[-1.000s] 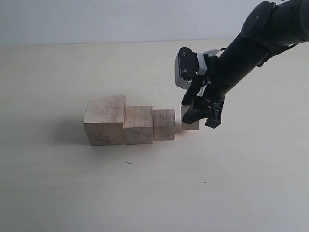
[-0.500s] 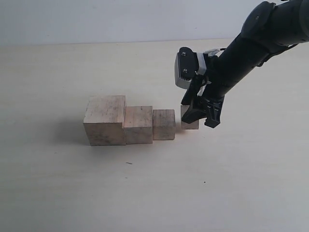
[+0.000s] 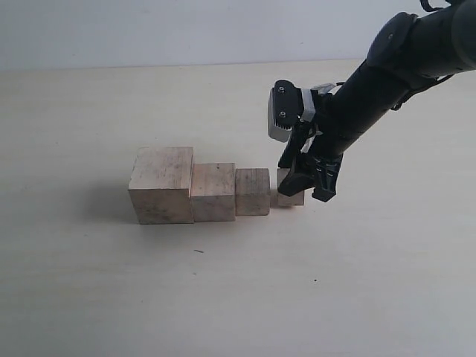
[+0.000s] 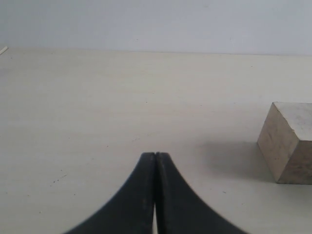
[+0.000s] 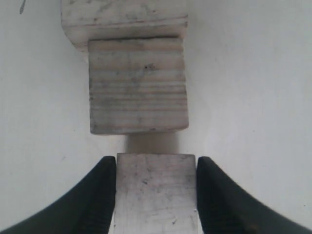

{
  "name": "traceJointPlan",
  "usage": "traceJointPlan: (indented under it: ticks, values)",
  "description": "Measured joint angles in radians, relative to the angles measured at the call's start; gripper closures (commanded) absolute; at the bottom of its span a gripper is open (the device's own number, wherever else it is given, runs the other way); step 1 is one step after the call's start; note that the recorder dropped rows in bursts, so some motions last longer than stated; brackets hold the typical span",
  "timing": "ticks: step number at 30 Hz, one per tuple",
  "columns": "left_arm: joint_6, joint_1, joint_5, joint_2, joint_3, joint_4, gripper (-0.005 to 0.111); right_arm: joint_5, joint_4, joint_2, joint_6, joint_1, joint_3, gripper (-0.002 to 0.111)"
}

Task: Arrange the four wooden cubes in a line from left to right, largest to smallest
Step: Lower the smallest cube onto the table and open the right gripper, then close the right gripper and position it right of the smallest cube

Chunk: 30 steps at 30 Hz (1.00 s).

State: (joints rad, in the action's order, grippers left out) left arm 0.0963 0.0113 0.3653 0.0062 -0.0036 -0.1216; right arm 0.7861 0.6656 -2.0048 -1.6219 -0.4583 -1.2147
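Note:
Three of the wooden cubes stand touching in a row in the exterior view: the largest cube (image 3: 160, 186) on the left, then the second cube (image 3: 213, 192), then the third cube (image 3: 253, 191). The smallest cube (image 3: 291, 198) sits just right of the third, a narrow gap between them. My right gripper (image 3: 306, 182) is shut on it, one finger on each side. The right wrist view shows the smallest cube (image 5: 156, 195) between the fingertips (image 5: 105, 175), with the third cube (image 5: 138, 85) just ahead. My left gripper (image 4: 156, 155) is shut and empty, the largest cube (image 4: 290, 141) off to its side.
The pale tabletop (image 3: 223, 297) stretches bare in front of and behind the row. The right arm (image 3: 387, 67) slants down from the upper right over the table. A pale wall (image 3: 186, 30) bounds the far edge.
My right gripper has lowered the smallest cube slightly. The other three cubes have not moved.

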Motion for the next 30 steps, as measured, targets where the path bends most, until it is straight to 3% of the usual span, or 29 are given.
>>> traceJointPlan:
  ticks: [6,10,24,30]
  values:
    - [0.000,0.000,0.000,0.000,0.000,0.000,0.107,0.000,0.000,0.000,0.000,0.000,0.000,0.057]
    - [0.000,0.000,0.000,0.000,0.000,0.000,0.107,0.000,0.006,0.000,0.002,0.000,0.000,0.049]
    - [0.000,0.000,0.000,0.000,0.000,0.000,0.107,-0.015,0.032,0.064,0.043,0.000,0.000,0.048]
    - [0.000,0.000,0.000,0.000,0.000,0.000,0.107,-0.127,-0.144,0.148,0.347,0.000,0.000,0.050]
